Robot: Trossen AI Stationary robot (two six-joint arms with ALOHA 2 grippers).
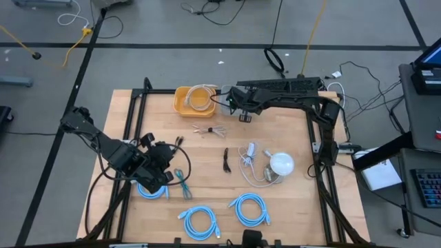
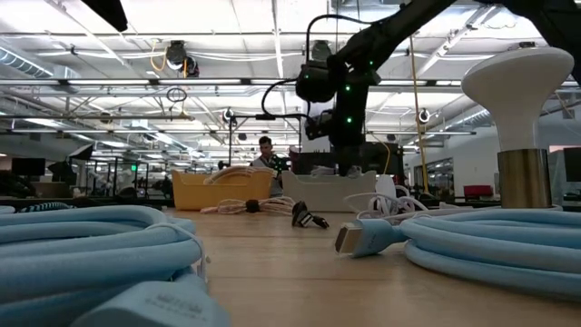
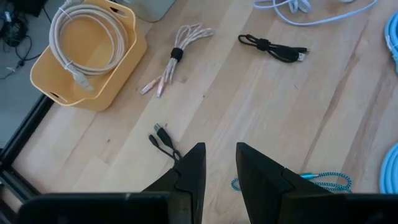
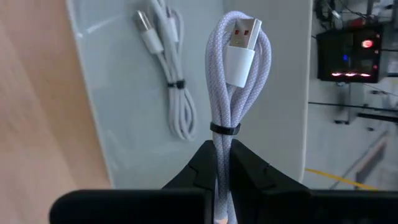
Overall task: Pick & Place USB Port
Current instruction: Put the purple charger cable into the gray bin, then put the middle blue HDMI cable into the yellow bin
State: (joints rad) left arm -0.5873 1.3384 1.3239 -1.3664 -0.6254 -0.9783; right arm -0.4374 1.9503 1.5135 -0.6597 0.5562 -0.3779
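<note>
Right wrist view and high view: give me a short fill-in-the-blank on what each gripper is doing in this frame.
1. The right gripper is shut on a bundled lavender ____ cable.
2. That bundle hangs over a pale tray in which a ____ cable bundle already lies.
3. The coiled beige cable lies inside the ____ bin.
4. The left gripper hovers above the wooden table and holds ____.

Missing words: USB; white; yellow; nothing

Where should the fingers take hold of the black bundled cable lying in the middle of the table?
At the tied middle of the black bundled cable, from straight above. It lies flat on the wooden table, and the band pinches the strands together there.
</note>
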